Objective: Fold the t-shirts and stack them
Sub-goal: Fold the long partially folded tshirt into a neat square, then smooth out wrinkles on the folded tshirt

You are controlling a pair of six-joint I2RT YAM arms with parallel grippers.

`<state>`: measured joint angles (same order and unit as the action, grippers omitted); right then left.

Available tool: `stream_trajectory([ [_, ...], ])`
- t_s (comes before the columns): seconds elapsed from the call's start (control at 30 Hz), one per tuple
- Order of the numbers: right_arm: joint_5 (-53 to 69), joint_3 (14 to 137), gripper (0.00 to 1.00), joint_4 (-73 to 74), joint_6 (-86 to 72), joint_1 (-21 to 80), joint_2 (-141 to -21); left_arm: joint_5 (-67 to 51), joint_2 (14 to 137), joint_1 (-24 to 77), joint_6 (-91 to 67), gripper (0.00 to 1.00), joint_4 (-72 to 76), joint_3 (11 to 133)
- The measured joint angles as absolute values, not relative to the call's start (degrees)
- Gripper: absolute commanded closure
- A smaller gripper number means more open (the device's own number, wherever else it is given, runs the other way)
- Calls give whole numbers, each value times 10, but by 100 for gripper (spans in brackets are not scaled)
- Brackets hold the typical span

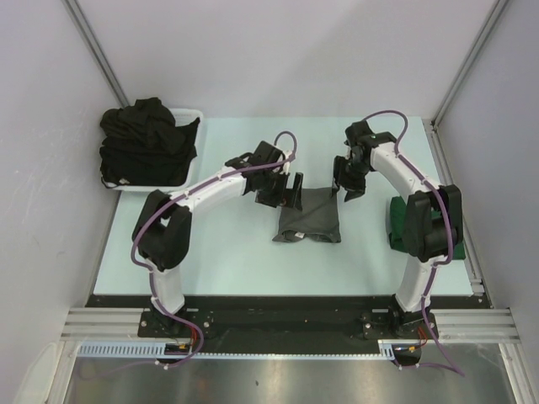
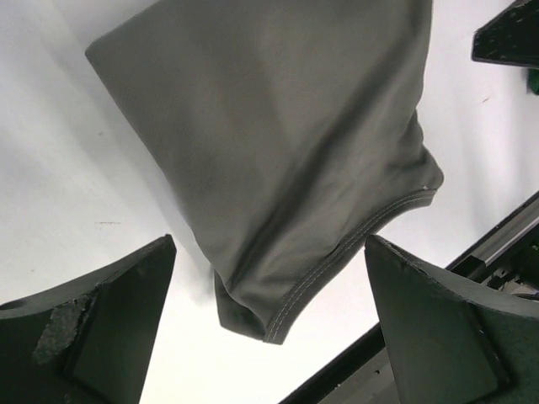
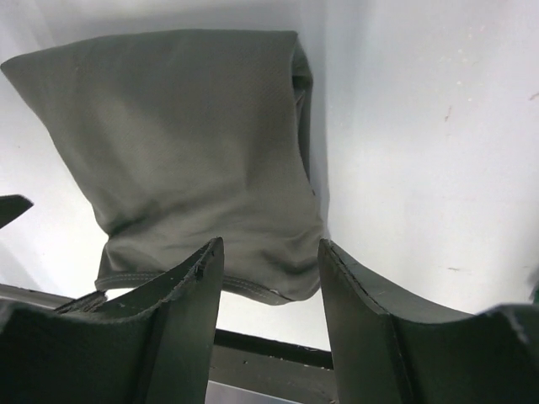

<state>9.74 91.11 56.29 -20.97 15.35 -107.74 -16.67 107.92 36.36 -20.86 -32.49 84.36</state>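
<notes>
**A:** Where's the work, and how does it handle?

**B:** It's mid surface (image 1: 227,252). One grey t-shirt (image 1: 308,220) lies flat between the arms, folded into a compact pad. From the drape I'd call it light and limp, with no stiffness. The layers will probably slide on each other. It's not fragile.

**A:** Grip point?

**B:** I'd pinch through all layers at the two far corners, one per tool. The alternative is the stitched hem (image 2: 337,282) on the near edge, which is the thickest part and least likely to slip. Catching only the top layer would likely peel the fold open.

**A:** Tool state?

**B:** The left tool (image 2: 269,240) has its jaws spread wide with nothing between them, by the shirt's far-left corner. The right tool (image 3: 269,244) has its jaws partway apart, also empty, over the far-right corner.

**A:** Counts?

**B:** There's one white basket (image 1: 156,187) at far left with the black shirts (image 1: 143,139) heaped in it. They're too tangled to count, and I'd expect snagging when one is pulled out. Then one grey shirt, plus one green shirt (image 1: 394,227) on the right, apart from the grey and partly hidden behind the right arm. Two tools.
</notes>
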Motion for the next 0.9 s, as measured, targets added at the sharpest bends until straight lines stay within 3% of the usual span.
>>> stream_trajectory([
  [0.8, 132, 905, 46, 568, -232, 167, -1065, -165, 1015, 405, -203, 0, -388, 715],
  [0.9, 139, 908, 50, 566, -234, 170, -1063, -159, 1011, 406, -201, 1, -391, 707],
])
